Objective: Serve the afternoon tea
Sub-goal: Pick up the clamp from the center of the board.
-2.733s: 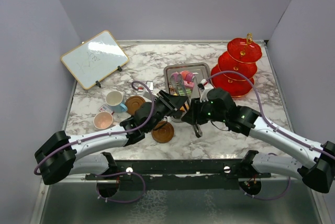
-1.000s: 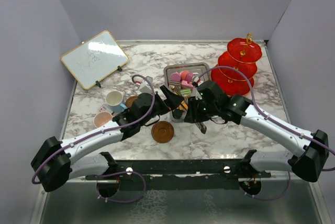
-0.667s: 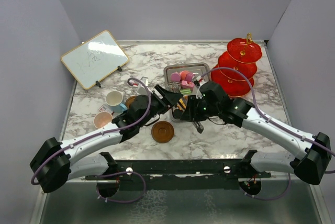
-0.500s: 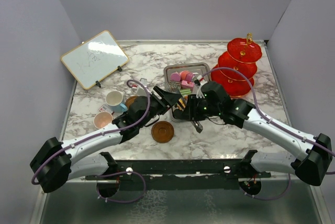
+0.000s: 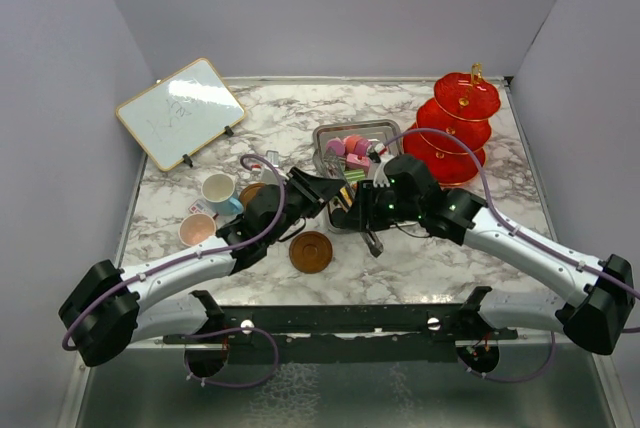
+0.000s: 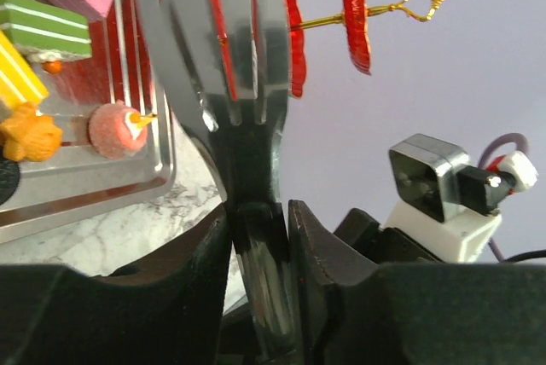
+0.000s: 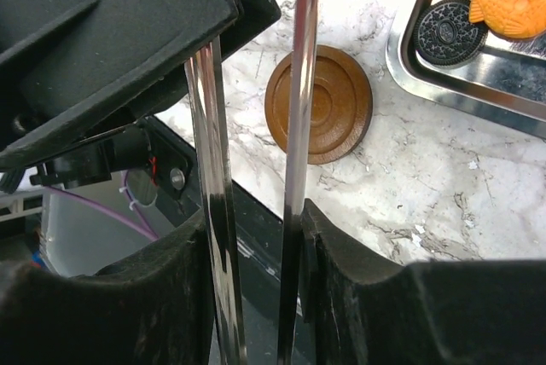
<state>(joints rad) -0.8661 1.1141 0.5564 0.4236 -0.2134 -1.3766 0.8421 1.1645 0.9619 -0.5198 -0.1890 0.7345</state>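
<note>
On the marble table the whiteboard leans at 10 o'clock and the red three-tier stand rises at 2 o'clock. The steel tray sits mid-table with cake pieces inside. One brown saucer lies at the tray's 7 o'clock; the blue cup and pink cup stand toward 9 o'clock. Over the tray's near end the right gripper pinches both arms of the steel tongs, and the left gripper clamps narrow on the neck of their slotted blade

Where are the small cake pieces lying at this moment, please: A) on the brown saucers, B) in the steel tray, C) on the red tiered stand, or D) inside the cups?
B: the colourful cake pieces sit inside the steel tray.
</note>
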